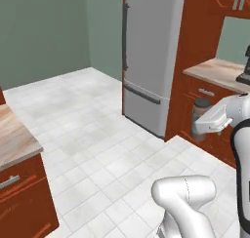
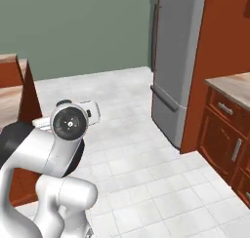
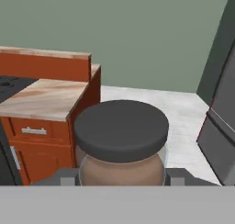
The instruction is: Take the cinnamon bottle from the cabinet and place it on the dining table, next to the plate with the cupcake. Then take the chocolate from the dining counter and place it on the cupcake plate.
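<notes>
Room: a kitchen with a white tiled floor (image 1: 97,149), green walls and red-brown cupboards.
Fridge: a tall grey fridge (image 1: 149,56) stands at the back, next to a red-brown side panel.
Counter on the right: a marbled counter top (image 1: 217,71) sits over red-brown drawers, with a dark machine (image 1: 245,69) on it at the picture's right edge.
Counter on the left: another marbled counter (image 3: 46,97) with a drawer under it stands across the floor, well apart from the fridge.
Arm: in the left base view the white arm bends up from the bottom and its hand reaches out sideways, high over the floor.
Gripper: the gripper (image 1: 197,121) points toward the fridge side, and its jaws are closed around the cinnamon bottle (image 1: 200,112).
Cinnamon bottle: it stands upright in the jaws, dark round cap (image 3: 120,129) on top and brownish body below, up in the air and not on any counter.
In the way: open floor lies between the hand and the left counter.
</notes>
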Controlling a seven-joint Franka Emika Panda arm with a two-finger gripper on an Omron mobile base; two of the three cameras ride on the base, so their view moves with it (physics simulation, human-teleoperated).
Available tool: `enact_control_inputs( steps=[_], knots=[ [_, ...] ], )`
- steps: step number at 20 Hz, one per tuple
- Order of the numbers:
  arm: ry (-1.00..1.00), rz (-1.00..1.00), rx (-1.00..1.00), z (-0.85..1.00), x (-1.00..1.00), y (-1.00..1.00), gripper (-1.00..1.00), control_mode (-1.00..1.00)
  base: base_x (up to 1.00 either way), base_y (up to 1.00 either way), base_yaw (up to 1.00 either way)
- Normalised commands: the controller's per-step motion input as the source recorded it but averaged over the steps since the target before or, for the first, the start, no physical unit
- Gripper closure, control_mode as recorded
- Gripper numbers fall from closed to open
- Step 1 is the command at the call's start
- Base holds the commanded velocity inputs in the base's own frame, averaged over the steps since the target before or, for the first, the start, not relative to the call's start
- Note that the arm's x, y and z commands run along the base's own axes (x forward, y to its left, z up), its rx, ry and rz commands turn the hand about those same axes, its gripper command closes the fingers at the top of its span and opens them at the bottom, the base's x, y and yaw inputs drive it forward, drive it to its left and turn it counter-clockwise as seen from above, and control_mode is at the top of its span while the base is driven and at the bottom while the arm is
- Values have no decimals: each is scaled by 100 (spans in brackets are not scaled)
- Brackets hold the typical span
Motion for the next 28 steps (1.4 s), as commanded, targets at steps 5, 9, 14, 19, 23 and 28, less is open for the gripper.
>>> enact_control_inputs(
  steps=[5,9,14,19,23,28],
  knots=[
    [0,0,0,0,0,0,100,100,72,-12,53],
    [0,0,0,0,0,0,100,100,79,-18,49],
    [0,0,0,0,0,0,100,100,70,-29,49],
    [0,0,0,0,0,0,100,100,45,-58,48],
    [0,0,0,0,0,0,100,100,35,-61,49],
    [0,0,0,0,0,0,100,100,35,-57,49]
  ],
)
